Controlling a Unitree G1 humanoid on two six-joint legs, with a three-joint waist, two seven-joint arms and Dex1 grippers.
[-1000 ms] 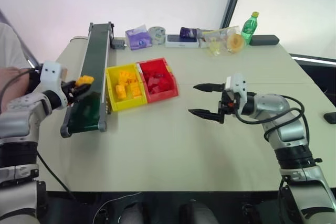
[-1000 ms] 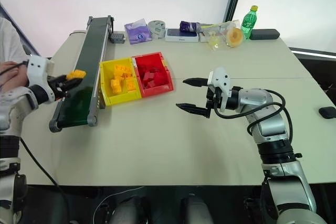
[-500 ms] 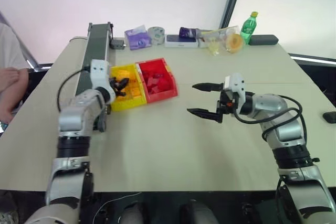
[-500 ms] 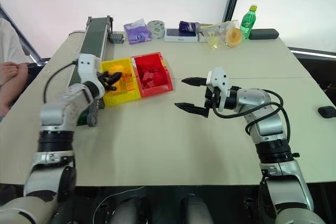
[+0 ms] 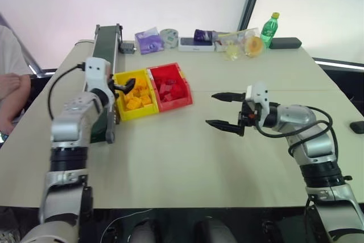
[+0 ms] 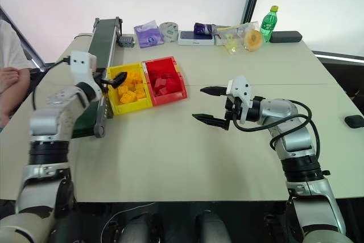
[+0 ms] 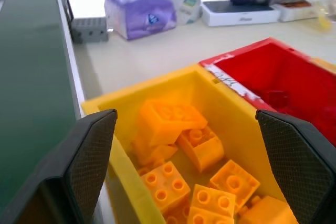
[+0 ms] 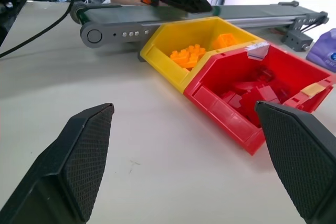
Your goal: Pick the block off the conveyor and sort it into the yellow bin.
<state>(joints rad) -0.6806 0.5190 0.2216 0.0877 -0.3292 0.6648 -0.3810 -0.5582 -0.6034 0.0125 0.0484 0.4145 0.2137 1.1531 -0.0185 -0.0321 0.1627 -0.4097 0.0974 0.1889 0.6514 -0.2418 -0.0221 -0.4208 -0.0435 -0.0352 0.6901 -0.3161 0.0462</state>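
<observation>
While my left gripper hangs with fingers spread and empty, the block lies just below it in the yellow bin, the conveyor alongside; my right gripper gapes empty.

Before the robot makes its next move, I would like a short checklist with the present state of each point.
1. Left pincer open: ok, fingers wide apart.
2. Left pincer empty: ok, nothing between the fingers.
3. Left pincer over the yellow bin: ok, its wrist view looks down into it.
4. The block in the yellow bin: cannot tell, several like yellow bricks lie there.
5. Conveyor free of bricks: ok on the visible belt, though the arm hides part.
6. Right pincer out of the way: ok, open, over bare table beside the red bin.
</observation>
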